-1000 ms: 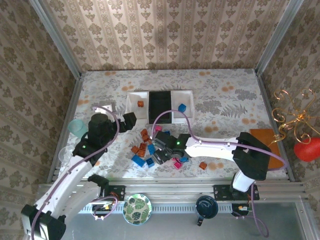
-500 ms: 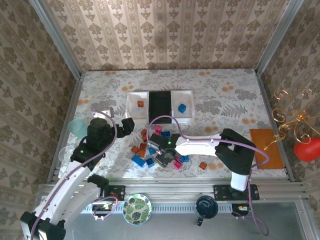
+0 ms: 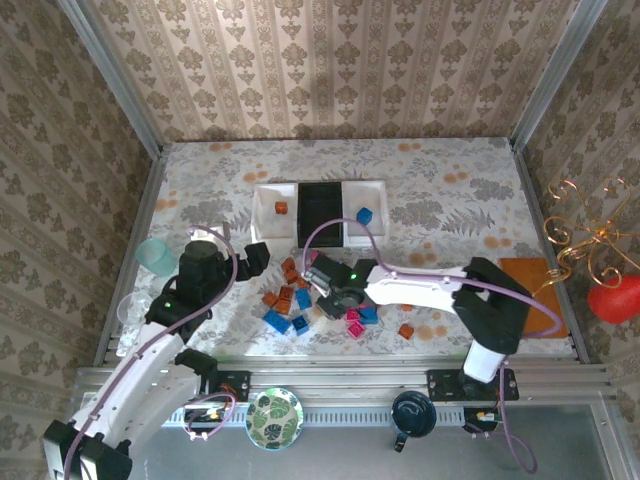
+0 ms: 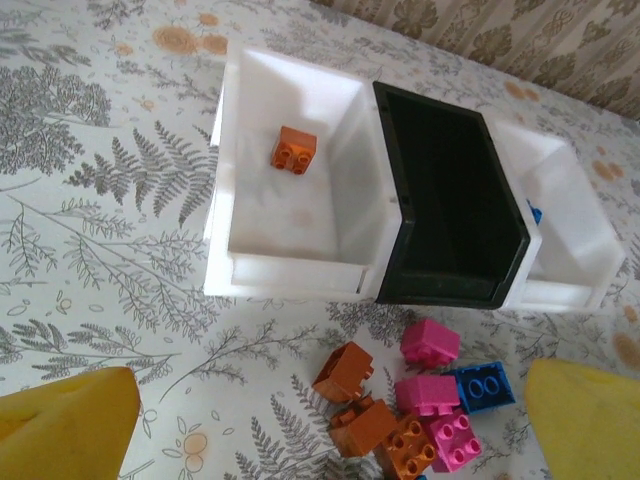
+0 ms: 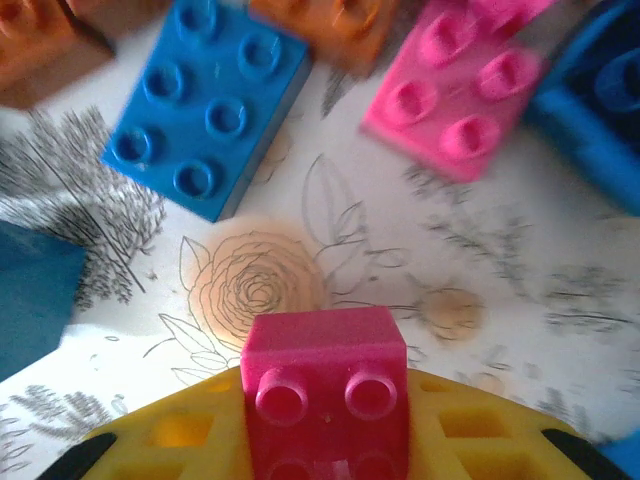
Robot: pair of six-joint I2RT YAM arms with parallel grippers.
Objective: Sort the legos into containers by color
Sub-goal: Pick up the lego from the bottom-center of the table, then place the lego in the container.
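Observation:
The legos lie in a loose pile (image 3: 290,295) of orange-brown, pink and blue bricks in front of the containers. The left white tray (image 3: 268,222) holds one orange brick (image 4: 294,150), the black middle tray (image 3: 320,212) looks bare, and the right white tray (image 3: 372,232) holds a blue brick (image 3: 365,215). My right gripper (image 5: 325,425) is low over the pile's right side, shut on a pink lego (image 5: 325,365) between its yellow fingers (image 5: 170,440). My left gripper (image 4: 330,425) hangs open to the left of the pile, over bare table.
A pale teal cup (image 3: 153,255) and a clear cup (image 3: 130,312) stand at the table's left edge. A brown mat (image 3: 530,290) and a gold wire ornament with a red ball (image 3: 612,298) are at the right. A patterned plate (image 3: 274,418) sits on the near rail.
My right gripper has closed on the pink lego and shifted slightly over the pile. The left arm has drawn back a little toward the near left, still open.

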